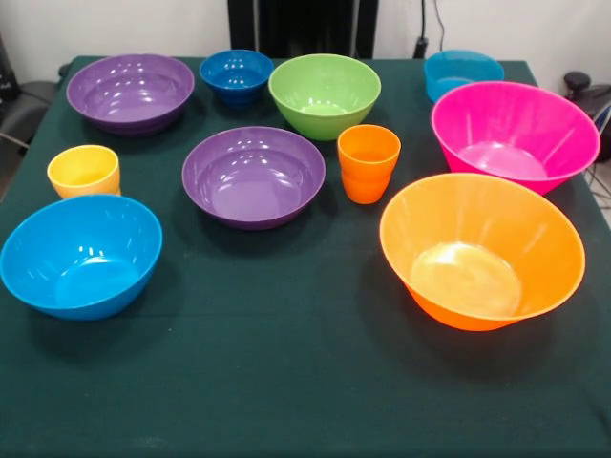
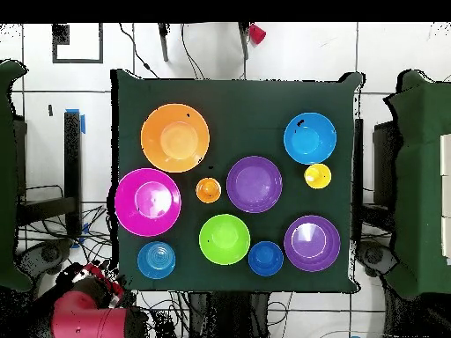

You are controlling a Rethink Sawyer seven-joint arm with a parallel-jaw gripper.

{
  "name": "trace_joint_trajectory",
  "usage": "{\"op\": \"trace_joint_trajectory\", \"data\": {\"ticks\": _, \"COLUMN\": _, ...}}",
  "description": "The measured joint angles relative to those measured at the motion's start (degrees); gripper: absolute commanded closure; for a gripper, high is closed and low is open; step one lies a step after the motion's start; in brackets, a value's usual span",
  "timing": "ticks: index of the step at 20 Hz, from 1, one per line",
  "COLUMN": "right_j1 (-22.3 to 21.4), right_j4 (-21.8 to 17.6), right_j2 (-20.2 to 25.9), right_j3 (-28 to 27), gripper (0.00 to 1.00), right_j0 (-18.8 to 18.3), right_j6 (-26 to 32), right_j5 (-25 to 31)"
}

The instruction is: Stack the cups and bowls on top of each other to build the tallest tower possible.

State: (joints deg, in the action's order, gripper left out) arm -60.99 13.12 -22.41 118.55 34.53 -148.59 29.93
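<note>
8 bowls (image 1: 254, 176) and 2 cups (image 1: 368, 162) sit unstacked; jaws barely seen.

- Front view: we look across the green table (image 1: 286, 382) toward its far edge, low and close.
- Overhead view: we look straight down on the table (image 2: 238, 97), high up, floor around it.
- Both share the whole tabletop.

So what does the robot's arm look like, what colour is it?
Only a bit of it shows. In the overhead view, the robot arm sits past the corner of the green table: a chunky, rounded red body with black parts on top. Its gripper is barely visible, and the front view shows only a dark pedestal behind the table.
</note>
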Motion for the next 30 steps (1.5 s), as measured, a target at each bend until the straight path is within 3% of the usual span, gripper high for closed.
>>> {"op": "trace_joint_trajectory", "data": {"ticks": 5, "right_j1": 2.4, "right_j4": -0.3, "right_j2": -1.7, "right_j3": -0.1, "gripper": 0.00, "right_j0": 2.7, "right_j6": -8.7, "right_j5": -0.9}}
{"op": "trace_joint_trajectory", "data": {"ticks": 9, "right_j1": 5.3, "right_j4": -0.2, "right_j2": -3.1, "right_j3": -1.1, "gripper": 0.00, "right_j0": 5.4, "right_j6": -9.8, "right_j5": -1.1}}
{"op": "trace_joint_trajectory", "data": {"ticks": 12, "right_j1": 8.5, "right_j4": -0.2, "right_j2": -3.5, "right_j3": -1.7, "gripper": 0.00, "right_j0": 7.4, "right_j6": -9.8, "right_j5": -4.5}}
{"op": "trace_joint_trajectory", "data": {"ticks": 17, "right_j1": 12.4, "right_j4": -0.4, "right_j2": -0.3, "right_j3": -0.4, "gripper": 0.00, "right_j0": 4.7, "right_j6": -9.8, "right_j5": -18.3}}
{"op": "trace_joint_trajectory", "data": {"ticks": 18, "right_j1": 13.7, "right_j4": -0.4, "right_j2": 0.0, "right_j3": 0.1, "gripper": 0.00, "right_j0": 4.1, "right_j6": -9.8, "right_j5": -23.3}}
{"op": "trace_joint_trajectory", "data": {"ticks": 21, "right_j1": 15.8, "right_j4": -0.2, "right_j2": -0.3, "right_j3": 0.2, "gripper": 0.00, "right_j0": 4.5, "right_j6": -9.8, "right_j5": -28.2}}
{"op": "trace_joint_trajectory", "data": {"ticks": 26, "right_j1": 19.4, "right_j4": 1.4, "right_j2": -0.8, "right_j3": -1.1, "gripper": 0.00, "right_j0": 5.4, "right_j6": -9.8, "right_j5": -28.7}}
{"op": "trace_joint_trajectory", "data": {"ticks": 30, "right_j1": 20.8, "right_j4": 2.9, "right_j2": 3.7, "right_j3": -1.6, "gripper": 0.00, "right_j0": 0.2, "right_j6": -9.8, "right_j5": -27.1}}
